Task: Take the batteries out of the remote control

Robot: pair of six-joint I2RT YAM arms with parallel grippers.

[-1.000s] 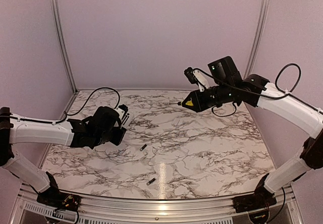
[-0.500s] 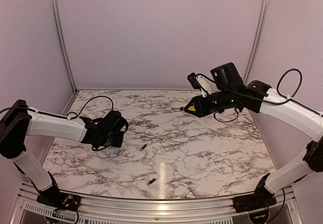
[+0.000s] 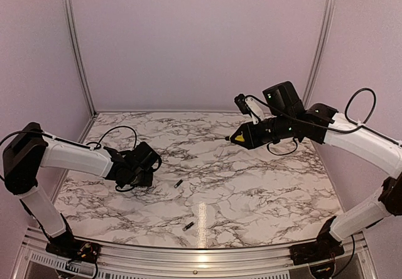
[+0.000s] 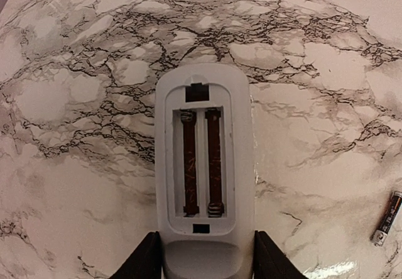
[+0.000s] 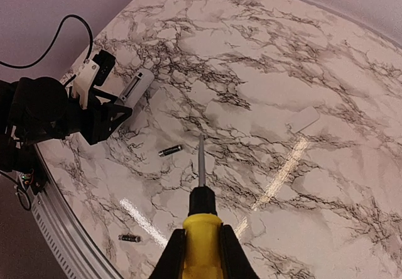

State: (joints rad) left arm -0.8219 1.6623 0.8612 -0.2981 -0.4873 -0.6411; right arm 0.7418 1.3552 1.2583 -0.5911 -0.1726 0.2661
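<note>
My left gripper [image 4: 204,254] is shut on the near end of the white remote control [image 4: 204,103], fingers on both long sides. Its back faces up and both battery slots are bare, showing only springs and contacts. The remote is held low at the table's left [image 3: 141,166], also showing as the remote [image 5: 135,85] in the right wrist view. The two batteries lie loose on the marble: one battery [image 3: 178,183] [image 4: 386,218] [image 5: 170,150] just right of the remote, the other battery [image 3: 188,226] [image 5: 128,237] nearer the front edge. My right gripper [image 5: 201,254] [image 3: 254,133] hangs above the table's right.
The right gripper is shut on a yellow-handled screwdriver [image 5: 201,229] [image 3: 239,137], its tip pointing left over the table's middle. A small flat white piece [image 5: 306,119] lies on the marble at the back right. Metal frame posts and lilac walls enclose the table [image 3: 251,191].
The left arm has brought the remote down and a little toward the front, close to the table. The right arm with the screwdriver has drifted slightly right and down. Both batteries lie still.
</note>
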